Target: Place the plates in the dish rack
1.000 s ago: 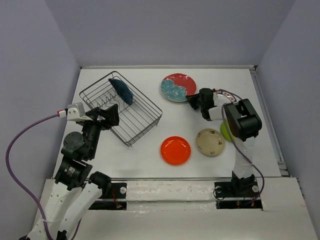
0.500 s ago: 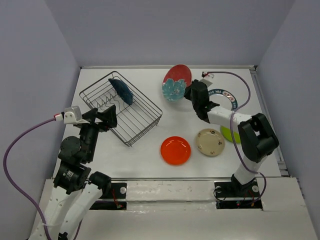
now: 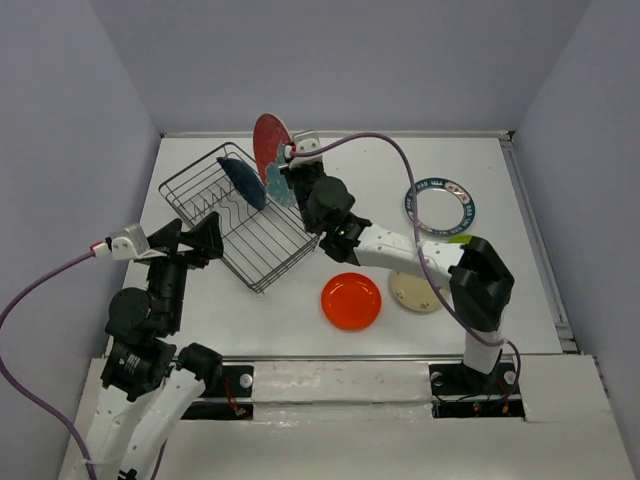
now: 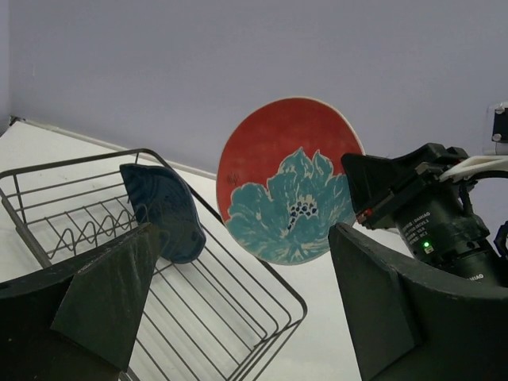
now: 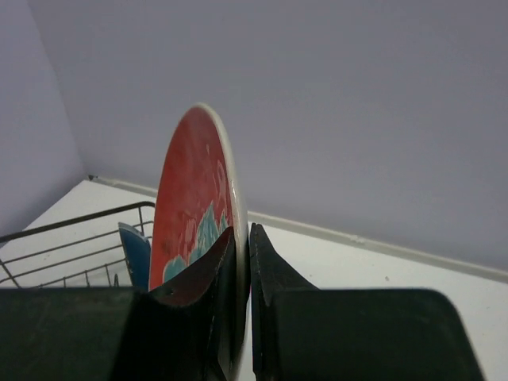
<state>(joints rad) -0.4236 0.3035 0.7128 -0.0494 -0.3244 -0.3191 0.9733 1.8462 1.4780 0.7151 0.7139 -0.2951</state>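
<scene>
My right gripper point(image 3: 289, 166) is shut on the rim of the red plate with teal flowers point(image 3: 268, 147). It holds the plate upright in the air above the far right side of the dish rack point(image 3: 283, 243). The plate also shows in the right wrist view point(image 5: 194, 194), pinched between the fingers, and in the left wrist view point(image 4: 278, 171). The dark blue plate point(image 3: 243, 182) stands on edge in the rack, just left of the red one. My left gripper point(image 3: 197, 240) is open and empty at the rack's near left corner.
The teal-rimmed white plate point(image 3: 440, 205) lies at the back right. The orange plate point(image 3: 351, 300) and the speckled beige plate point(image 3: 420, 293) lie in front, the beige one partly under my right arm. A sliver of lime green point(image 3: 458, 239) shows behind that arm.
My right gripper has lifted the red plate off the table, turned it upright and carried it left to above the rack. My left arm has drawn back slightly.
</scene>
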